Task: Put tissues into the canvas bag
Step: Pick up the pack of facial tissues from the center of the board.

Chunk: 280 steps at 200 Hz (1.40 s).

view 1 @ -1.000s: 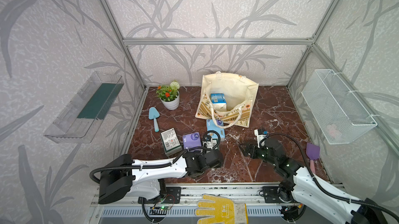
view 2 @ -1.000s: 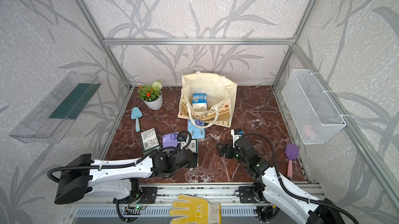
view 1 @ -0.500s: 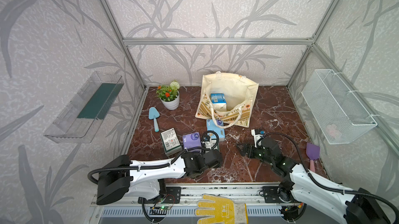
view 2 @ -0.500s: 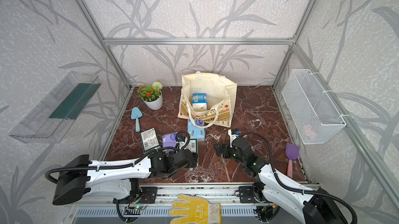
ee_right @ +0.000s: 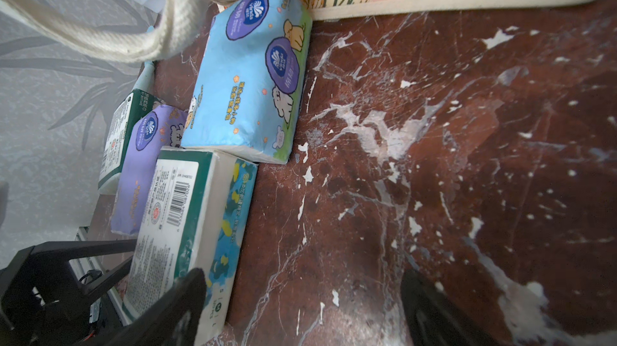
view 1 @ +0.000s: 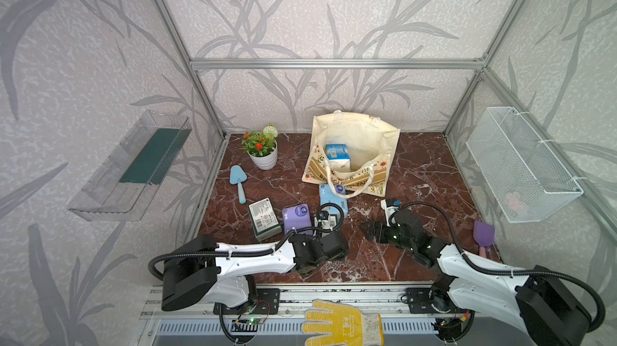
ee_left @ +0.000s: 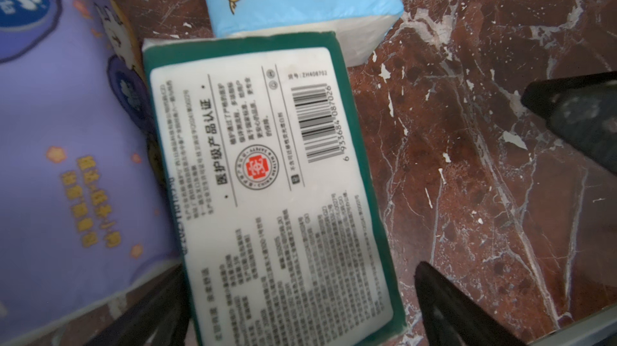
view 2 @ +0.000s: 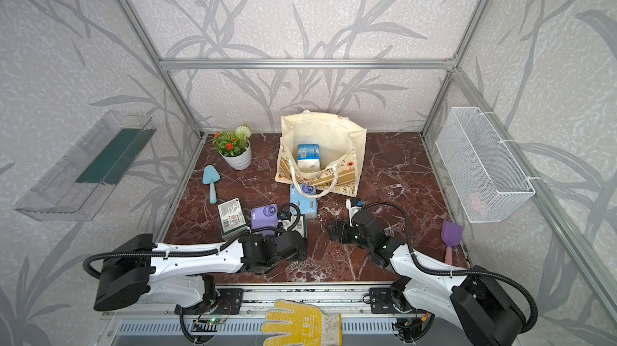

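Near edge, left of centre: left gripper (ee_left: 300, 272) over dark green pack (ee_left: 267, 177), fingers spread either side, not yet pinching. Right gripper (view 1: 366, 227), spread wide and empty, has edged left toward the same cluster over the last second; left arm hardly moved. Bagged blue pack (view 1: 337, 155) stands inside canvas bag (view 1: 367, 137), far centre. Loose blue pack (view 1: 332, 194), lilac pack (view 1: 295, 215) and second green pack (view 1: 263, 217) wait on the marble table (view 1: 417, 174). Likely a grasp next; most packs remain to load.

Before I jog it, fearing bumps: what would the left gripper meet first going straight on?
Likely the dark green plastic-wrapped tissue pack with the white barcode label, lying between the open fingers of the left gripper; how near is unclear.
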Each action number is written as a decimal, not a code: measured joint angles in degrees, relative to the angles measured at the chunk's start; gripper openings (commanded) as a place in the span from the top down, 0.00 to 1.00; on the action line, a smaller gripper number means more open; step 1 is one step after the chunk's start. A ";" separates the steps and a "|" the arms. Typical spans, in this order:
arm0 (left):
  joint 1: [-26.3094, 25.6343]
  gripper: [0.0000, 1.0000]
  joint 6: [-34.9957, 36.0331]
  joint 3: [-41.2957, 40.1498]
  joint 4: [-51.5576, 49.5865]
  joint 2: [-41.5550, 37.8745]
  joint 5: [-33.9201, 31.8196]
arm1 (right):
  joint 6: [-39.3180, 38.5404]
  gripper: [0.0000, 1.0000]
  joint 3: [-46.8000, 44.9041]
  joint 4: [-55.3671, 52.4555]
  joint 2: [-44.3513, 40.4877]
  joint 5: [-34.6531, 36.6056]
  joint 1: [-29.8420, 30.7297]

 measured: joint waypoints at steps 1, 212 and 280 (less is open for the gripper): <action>0.02 0.01 0.00 0.02 0.02 0.00 -0.02 | 0.02 0.09 0.02 0.07 0.09 0.00 0.00; 7.43 0.27 0.07 -8.11 2.03 -11.96 4.11 | 8.87 0.15 6.12 16.87 22.60 -2.32 10.40; 7.78 0.45 -0.46 -8.26 1.07 -12.07 3.67 | 12.17 0.16 6.16 22.03 26.01 -2.47 11.87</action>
